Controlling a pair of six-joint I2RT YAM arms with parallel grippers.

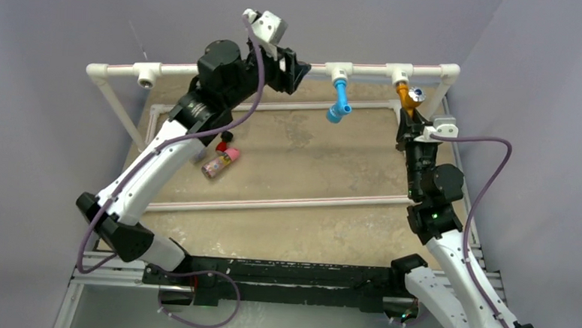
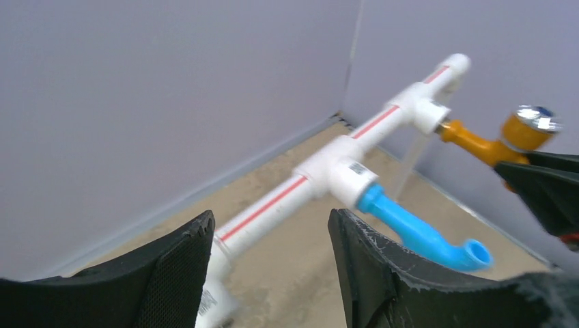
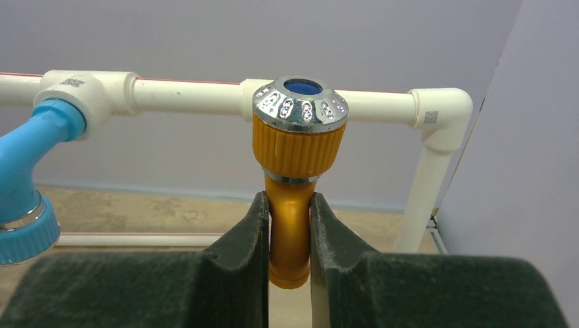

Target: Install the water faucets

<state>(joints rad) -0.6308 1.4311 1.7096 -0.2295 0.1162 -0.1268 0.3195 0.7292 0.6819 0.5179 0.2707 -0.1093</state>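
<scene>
A blue faucet (image 1: 339,103) hangs from the middle tee of the raised white pipe (image 1: 368,67), spout toward the table. It also shows in the left wrist view (image 2: 416,232). An orange faucet (image 3: 299,137) with a chrome cap sits at the right tee (image 1: 400,70). My right gripper (image 3: 289,201) is shut on its orange body just below the cap (image 1: 409,117). My left gripper (image 2: 272,217) is raised beside the pipe left of the blue faucet (image 1: 302,67). It is open, with only the pipe and the table seen between its fingers.
A pink object (image 1: 222,163) and a small red and black one (image 1: 226,137) lie on the table beside the left arm. The left tee socket (image 1: 148,74) holds nothing. Low white pipes (image 1: 286,203) frame the table. Grey walls stand close behind and to the right.
</scene>
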